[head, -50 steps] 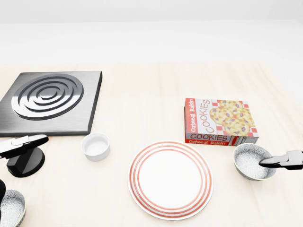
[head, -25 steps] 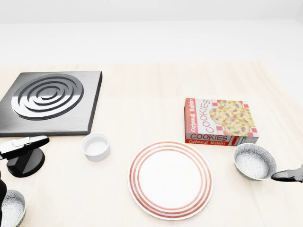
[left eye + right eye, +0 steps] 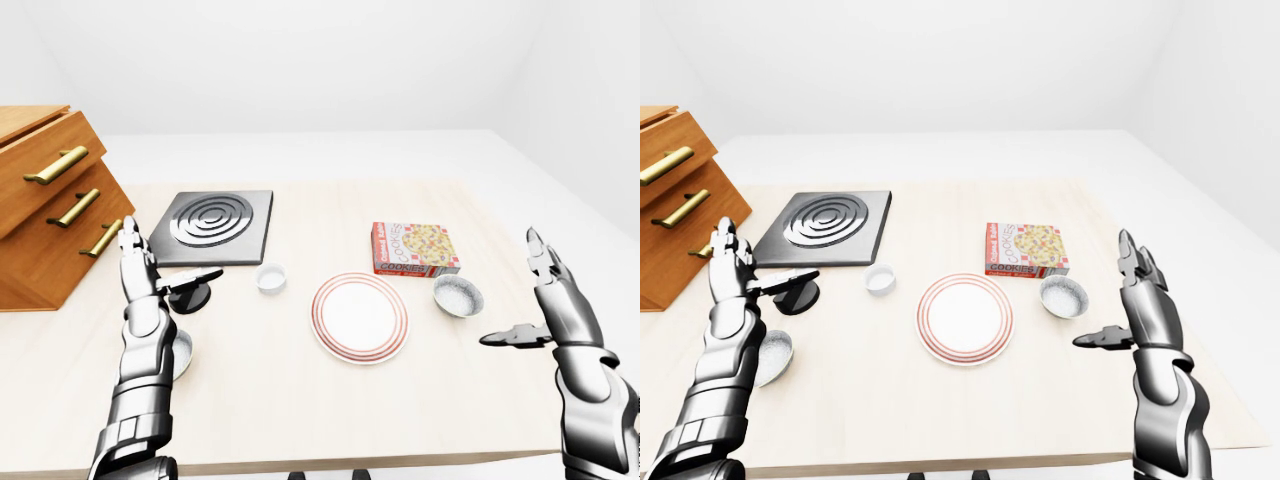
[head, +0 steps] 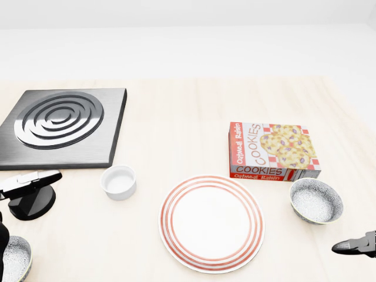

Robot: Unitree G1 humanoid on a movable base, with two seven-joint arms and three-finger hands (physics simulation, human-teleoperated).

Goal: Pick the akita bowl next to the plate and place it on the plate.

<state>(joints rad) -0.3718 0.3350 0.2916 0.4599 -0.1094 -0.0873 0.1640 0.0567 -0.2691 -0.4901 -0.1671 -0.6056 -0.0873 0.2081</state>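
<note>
Target akita bowl (image 4: 316, 200) sits just right of the plate (image 4: 211, 223) in the head view, untouched. The right hand (image 3: 1143, 300) hangs lower-right of it, fingers spread wide, empty, so it should drop over the rim, pinch the wall, lift clear, then cross to plate centre. Cookie box (image 4: 273, 151) crowds the bowl's top side, so come in from below; left hand (image 3: 138, 272) splayed, empty; lookalike bowl (image 4: 16, 257) at lower left is the wrong one.

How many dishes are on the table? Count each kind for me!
Speckled bowls: 2
Small white bowl: 1
Striped plate: 1
Total: 4
</note>
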